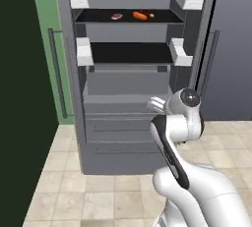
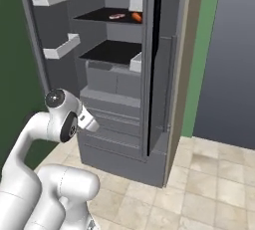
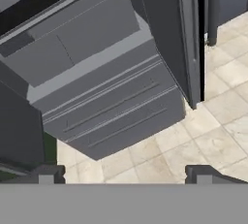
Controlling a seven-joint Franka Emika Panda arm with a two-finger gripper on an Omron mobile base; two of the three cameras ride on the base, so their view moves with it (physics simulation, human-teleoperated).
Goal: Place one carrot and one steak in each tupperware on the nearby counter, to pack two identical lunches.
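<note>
- Fingers (image 3: 125, 173): spread wide, holding and touching nothing, aimed at the lower fridge drawers (image 3: 116, 116).
- Arm (image 1: 184, 118): folded low before the open fridge (image 1: 129, 73); judged next move, raise and extend it clear of the door bins.
- Upper shelf (image 1: 129, 19): the steak (image 1: 116, 16) lies beside the carrot (image 1: 141, 15); approach level.

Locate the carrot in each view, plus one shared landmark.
Left base view: carrot top centre, on the fridge's upper dark shelf, right of the steak.
Right base view: carrot top centre, same shelf.
Hand view: not in it.
Shared landmark: the grey fridge drawers.
</note>
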